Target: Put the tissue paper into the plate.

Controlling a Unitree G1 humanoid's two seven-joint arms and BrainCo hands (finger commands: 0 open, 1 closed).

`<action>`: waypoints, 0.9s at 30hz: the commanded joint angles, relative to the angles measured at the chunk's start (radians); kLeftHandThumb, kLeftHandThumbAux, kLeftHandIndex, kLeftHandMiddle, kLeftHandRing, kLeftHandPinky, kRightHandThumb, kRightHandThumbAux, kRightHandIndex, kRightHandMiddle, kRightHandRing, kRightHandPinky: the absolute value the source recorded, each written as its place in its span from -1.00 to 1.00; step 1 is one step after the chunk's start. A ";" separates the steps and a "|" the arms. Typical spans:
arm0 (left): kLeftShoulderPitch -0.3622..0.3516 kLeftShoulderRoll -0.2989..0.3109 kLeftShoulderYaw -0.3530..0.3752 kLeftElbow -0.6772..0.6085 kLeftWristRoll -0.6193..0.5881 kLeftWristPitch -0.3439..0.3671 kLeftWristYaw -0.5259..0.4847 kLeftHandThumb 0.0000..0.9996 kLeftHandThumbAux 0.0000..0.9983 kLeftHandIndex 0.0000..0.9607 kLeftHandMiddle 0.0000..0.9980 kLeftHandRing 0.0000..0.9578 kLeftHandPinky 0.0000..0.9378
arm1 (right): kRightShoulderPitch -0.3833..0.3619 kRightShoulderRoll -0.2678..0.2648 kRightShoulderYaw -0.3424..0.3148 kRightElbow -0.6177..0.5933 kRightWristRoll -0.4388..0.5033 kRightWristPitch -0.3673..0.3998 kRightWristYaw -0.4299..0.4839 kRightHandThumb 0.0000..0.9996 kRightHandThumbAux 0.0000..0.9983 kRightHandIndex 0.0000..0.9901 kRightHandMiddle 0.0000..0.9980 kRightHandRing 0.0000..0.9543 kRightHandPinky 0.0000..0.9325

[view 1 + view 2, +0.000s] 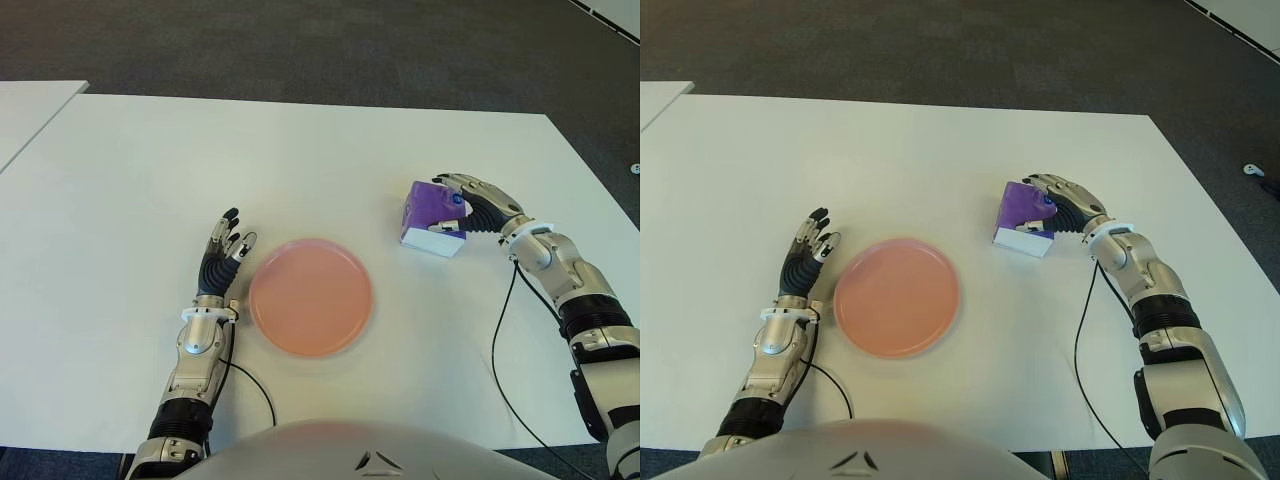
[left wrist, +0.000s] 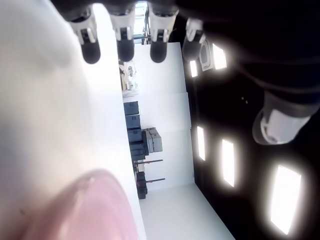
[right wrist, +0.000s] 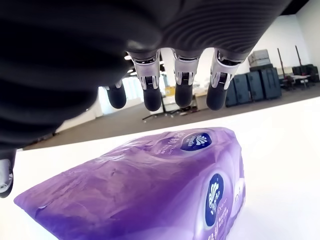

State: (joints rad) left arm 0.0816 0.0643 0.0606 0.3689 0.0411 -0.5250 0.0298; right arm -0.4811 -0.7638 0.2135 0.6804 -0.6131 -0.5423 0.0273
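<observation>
Purple tissue pack (image 1: 432,219) at three o'clock from pink plate (image 1: 311,296), on white bench (image 1: 300,160). Right robot hand (image 3: 170,97) draped over it, fingers uncurled, not gripping. Left robot hand (image 1: 224,255) open, at plate's nine o'clock. Could slip: slick wrapper, no grasp.

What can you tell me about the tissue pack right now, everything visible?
The tissue pack is a soft purple plastic-wrapped block with a white lower edge and blue oval logos, its film wrinkled. It lies on the white table, to the right of the pink plate and clear of it, not yet inside. The right hand is at its right side, fingers arched over the top; in the right wrist view the fingertips hover above the wrap, so no closed grasp shows.
</observation>
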 commanded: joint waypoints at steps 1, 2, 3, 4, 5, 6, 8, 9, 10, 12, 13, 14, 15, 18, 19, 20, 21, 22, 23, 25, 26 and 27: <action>0.034 0.000 0.000 0.027 0.009 0.026 0.005 -1.00 -0.09 -1.00 -1.00 -1.00 -1.00 | 0.003 0.006 0.009 0.006 0.012 -0.001 0.012 -0.66 -0.18 -1.00 -1.00 -1.00 -1.00; 0.034 0.000 0.000 0.028 0.009 0.024 0.005 -1.00 -0.09 -1.00 -1.00 -1.00 -1.00 | 0.005 0.004 0.010 0.006 0.010 -0.006 0.010 -0.66 -0.18 -1.00 -1.00 -1.00 -1.00; 0.034 0.000 0.000 0.028 0.009 0.023 0.006 -1.00 -0.09 -1.00 -1.00 -1.00 -1.00 | 0.006 0.003 0.011 0.006 0.009 -0.010 0.008 -0.67 -0.18 -1.00 -1.00 -1.00 -1.00; 0.034 0.000 0.000 0.028 0.009 0.023 0.005 -1.00 -0.09 -1.00 -1.00 -1.00 -1.00 | 0.006 0.002 0.013 0.007 0.007 -0.013 0.004 -0.67 -0.18 -1.00 -1.00 -1.00 -1.00; 0.034 0.000 0.000 0.028 0.009 0.022 0.005 -1.00 -0.09 -1.00 -1.00 -1.00 -1.00 | 0.006 0.002 0.014 0.007 0.005 -0.016 0.002 -0.68 -0.18 -1.00 -1.00 -1.00 -1.00; 0.034 -0.001 0.000 0.028 0.009 0.022 0.005 -1.00 -0.10 -1.00 -1.00 -1.00 -1.00 | 0.006 0.001 0.014 0.007 0.004 -0.018 0.001 -0.68 -0.18 -1.00 -1.00 -1.00 -1.00; 0.034 -0.001 0.000 0.028 0.008 0.022 0.005 -1.00 -0.10 -1.00 -1.00 -1.00 -1.00 | 0.008 0.001 0.017 0.009 -0.001 -0.026 -0.007 -0.69 -0.18 -1.00 -1.00 -1.00 -1.00; 0.034 -0.001 0.001 0.028 0.007 0.022 0.005 -1.00 -0.10 -1.00 -1.00 -1.00 -1.00 | 0.008 0.000 0.019 0.010 -0.002 -0.029 -0.009 -0.69 -0.18 -1.00 -1.00 -1.00 -1.00; 0.034 -0.001 0.001 0.028 0.007 0.022 0.005 -1.00 -0.10 -1.00 -1.00 -1.00 -1.00 | 0.009 0.000 0.019 0.010 -0.003 -0.030 -0.010 -0.69 -0.18 -1.00 -1.00 -1.00 -1.00; 0.031 -0.001 0.001 0.031 0.006 0.023 0.003 -1.00 -0.10 -1.00 -1.00 -1.00 -1.00 | 0.007 0.001 0.023 0.017 -0.005 -0.036 -0.014 -0.70 -0.18 -1.00 -1.00 -1.00 -1.00; 0.030 -0.001 0.001 0.032 0.005 0.023 0.002 -1.00 -0.10 -1.00 -1.00 -1.00 -1.00 | 0.007 0.001 0.024 0.019 -0.006 -0.039 -0.016 -0.70 -0.18 -1.00 -1.00 -1.00 -1.00; 0.029 -0.001 0.000 0.032 0.003 0.025 0.000 -1.00 -0.10 -1.00 -1.00 -1.00 -1.00 | 0.007 0.002 0.027 0.023 -0.009 -0.042 -0.020 -0.70 -0.18 -1.00 -1.00 -1.00 -1.00; 0.029 -0.001 0.000 0.032 0.002 0.026 -0.002 -1.00 -0.10 -1.00 -1.00 -1.00 -1.00 | 0.007 0.002 0.030 0.027 -0.011 -0.044 -0.023 -0.71 -0.19 -1.00 -1.00 -1.00 -1.00; 0.029 -0.001 -0.001 0.032 0.000 0.028 -0.003 -1.00 -0.09 -1.00 -1.00 -1.00 -1.00 | 0.002 0.004 0.037 0.041 -0.021 -0.050 -0.036 -0.72 -0.19 -1.00 -1.00 -1.00 -1.00; 0.029 -0.001 -0.001 0.032 0.000 0.029 -0.003 -1.00 -0.09 -1.00 -1.00 -1.00 -1.00 | 0.000 0.005 0.040 0.045 -0.023 -0.051 -0.040 -0.72 -0.19 -1.00 -1.00 -1.00 -1.00; 0.029 -0.001 -0.001 0.032 0.000 0.029 -0.003 -1.00 -0.09 -1.00 -1.00 -1.00 -1.00 | -0.003 0.005 0.042 0.049 -0.025 -0.052 -0.044 -0.72 -0.19 -1.00 -1.00 -1.00 -1.00; 0.029 -0.001 -0.001 0.032 0.000 0.029 -0.003 -1.00 -0.09 -1.00 -1.00 -1.00 -1.00 | -0.005 0.005 0.045 0.052 -0.027 -0.052 -0.046 -0.72 -0.19 -1.00 -1.00 -1.00 -1.00; 0.029 -0.001 -0.001 0.032 0.001 0.029 -0.002 -1.00 -0.09 -1.00 -1.00 -1.00 -1.00 | -0.007 0.005 0.048 0.057 -0.029 -0.053 -0.050 -0.72 -0.19 -1.00 -1.00 -1.00 -1.00; 0.029 -0.002 -0.002 0.031 0.001 0.029 -0.002 -1.00 -0.09 -1.00 -1.00 -1.00 -1.00 | -0.009 0.006 0.050 0.061 -0.030 -0.053 -0.052 -0.73 -0.18 -1.00 -1.00 -1.00 -1.00; 0.029 -0.002 -0.002 0.032 0.002 0.028 -0.001 -1.00 -0.09 -1.00 -1.00 -1.00 -1.00 | -0.016 0.008 0.059 0.073 -0.035 -0.053 -0.059 -0.73 -0.18 -1.00 -1.00 -1.00 -1.00; 0.029 -0.001 -0.002 0.032 0.002 0.028 -0.001 -1.00 -0.09 -1.00 -1.00 -1.00 -1.00 | -0.019 0.008 0.062 0.077 -0.037 -0.053 -0.061 -0.73 -0.18 -1.00 -1.00 -1.00 -1.00; 0.029 -0.001 -0.002 0.032 0.002 0.027 -0.002 -1.00 -0.09 -1.00 -1.00 -1.00 -1.00 | -0.021 0.008 0.065 0.080 -0.038 -0.053 -0.063 -0.73 -0.17 -1.00 -1.00 -1.00 -1.00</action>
State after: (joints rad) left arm 0.0821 0.0645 0.0604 0.3691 0.0404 -0.5260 0.0298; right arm -0.4865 -0.7639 0.2616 0.7420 -0.6352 -0.5880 -0.0278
